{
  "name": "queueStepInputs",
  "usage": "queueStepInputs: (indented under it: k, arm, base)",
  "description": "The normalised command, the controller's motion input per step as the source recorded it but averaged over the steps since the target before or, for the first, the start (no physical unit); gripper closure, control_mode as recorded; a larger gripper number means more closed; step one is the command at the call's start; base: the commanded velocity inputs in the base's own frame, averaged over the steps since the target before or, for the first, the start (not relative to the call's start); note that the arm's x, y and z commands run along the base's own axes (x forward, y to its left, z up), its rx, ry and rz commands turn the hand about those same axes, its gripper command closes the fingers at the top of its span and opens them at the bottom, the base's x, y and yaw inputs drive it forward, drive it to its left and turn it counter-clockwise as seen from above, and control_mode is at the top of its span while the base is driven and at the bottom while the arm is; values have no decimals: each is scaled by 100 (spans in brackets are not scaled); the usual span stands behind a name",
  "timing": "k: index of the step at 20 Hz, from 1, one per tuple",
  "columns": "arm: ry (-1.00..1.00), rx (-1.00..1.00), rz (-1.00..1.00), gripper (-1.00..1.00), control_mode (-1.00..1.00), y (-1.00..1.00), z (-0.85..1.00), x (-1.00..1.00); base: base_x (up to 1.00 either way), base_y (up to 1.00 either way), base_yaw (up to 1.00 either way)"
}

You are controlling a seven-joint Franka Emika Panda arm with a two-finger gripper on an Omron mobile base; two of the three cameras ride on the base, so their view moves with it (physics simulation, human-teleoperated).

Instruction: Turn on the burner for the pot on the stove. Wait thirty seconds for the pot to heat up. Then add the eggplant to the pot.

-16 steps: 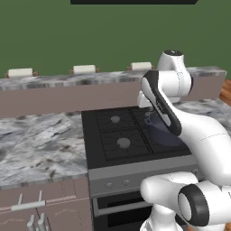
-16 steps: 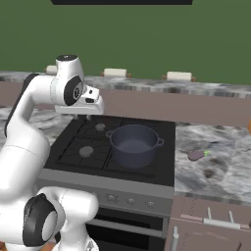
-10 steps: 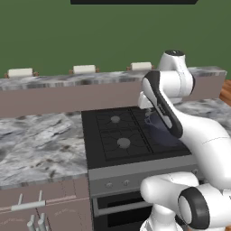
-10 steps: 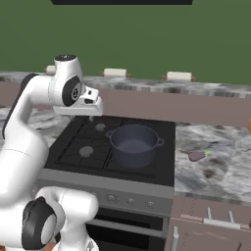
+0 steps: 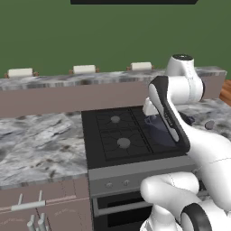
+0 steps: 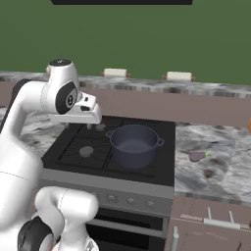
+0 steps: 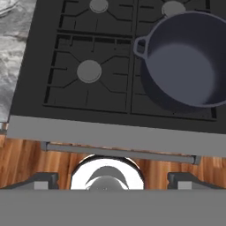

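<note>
In the right base view we see our arm's hand hanging above the left half of the stove (image 6: pixel 83 147), over its back-left burner. In the hand view our tool (image 7: pixel 107 180) has its two dark finger tips (image 7: pixel 42 180) spread wide to either side, with nothing between them and nothing touched; it looks down on the stove's front edge and the wooden floor (image 7: pixel 26 161) below. Further right, the pot (image 6: pixel 134 144) sits upright on the stove's right front burner, its inside bare. In the left base view the pot (image 5: pixel 155 122) is partly hidden behind our arm. Right of the stove, the eggplant (image 6: pixel 197 156) lies on the marbled desk (image 6: pixel 215 147), near the stove's right edge and apart from the pot.
</note>
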Motion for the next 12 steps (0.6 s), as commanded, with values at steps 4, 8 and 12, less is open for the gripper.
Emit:
queueStepInputs:
  k: [4, 8, 12]
  arm:
    - [0, 0, -1, -100, -100, -25, -7, -51]
    - [0, 0, -2, -100, -100, -33, -4, -37]
    - [0, 0, -1, -100, -100, -33, -3, -27]
  base:
    - [0, 0, 0]
    - [0, 0, 0]
    - [0, 0, 0]
